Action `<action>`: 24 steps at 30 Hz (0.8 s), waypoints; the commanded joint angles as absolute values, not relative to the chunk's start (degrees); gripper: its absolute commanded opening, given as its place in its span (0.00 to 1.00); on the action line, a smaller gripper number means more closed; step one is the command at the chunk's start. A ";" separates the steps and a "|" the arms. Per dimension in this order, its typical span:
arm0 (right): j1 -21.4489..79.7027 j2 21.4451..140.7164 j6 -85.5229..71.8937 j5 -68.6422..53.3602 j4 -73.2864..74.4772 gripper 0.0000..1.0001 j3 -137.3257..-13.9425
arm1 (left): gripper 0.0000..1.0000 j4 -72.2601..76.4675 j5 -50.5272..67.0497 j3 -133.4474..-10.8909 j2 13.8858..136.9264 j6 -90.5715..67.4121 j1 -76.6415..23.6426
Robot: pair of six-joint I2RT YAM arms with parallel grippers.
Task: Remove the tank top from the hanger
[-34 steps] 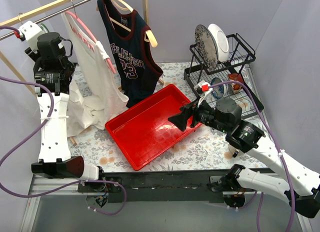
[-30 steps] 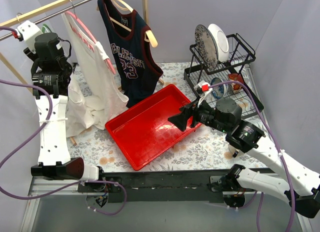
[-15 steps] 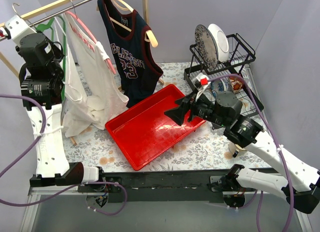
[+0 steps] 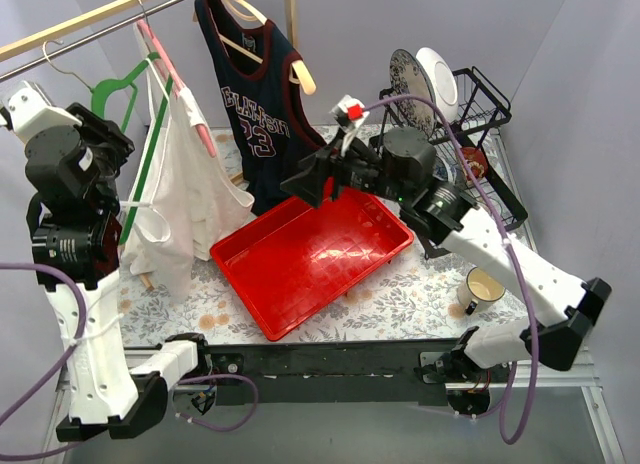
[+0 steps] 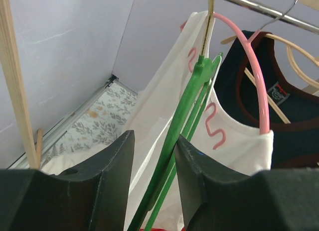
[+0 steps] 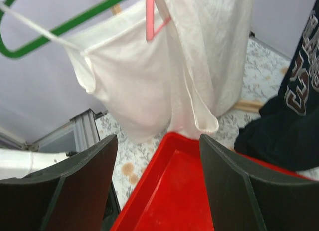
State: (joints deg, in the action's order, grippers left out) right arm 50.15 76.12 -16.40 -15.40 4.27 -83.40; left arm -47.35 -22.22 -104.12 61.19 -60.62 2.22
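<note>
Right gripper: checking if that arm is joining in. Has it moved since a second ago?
Yes. The right gripper has swung up-left in the top view, from over the right side of the red tray to past its far edge.

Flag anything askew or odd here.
The white tank top is strung across two hangers: one strap is stretched over the tilted green hanger, and the rest is draped on the pink hanger. The green hanger runs through the left end effector.

White tank top point(image 4: 190, 189) on pink hanger point(image 4: 203, 134), green hanger point(image 4: 118, 84).
</note>
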 commanded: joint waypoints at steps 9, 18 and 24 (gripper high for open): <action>61.34 94.11 -12.74 -4.93 -2.10 0.67 -108.27 | 0.00 -43.33 -24.07 -93.26 47.73 -64.86 1.50; 65.30 106.60 -12.57 -3.87 -8.42 0.59 -118.83 | 0.00 -45.08 -30.15 -88.68 36.84 -66.71 -4.56; 69.87 109.07 -2.41 5.75 -16.95 0.62 -118.48 | 0.00 -45.70 -26.38 -88.07 32.53 -64.95 -10.37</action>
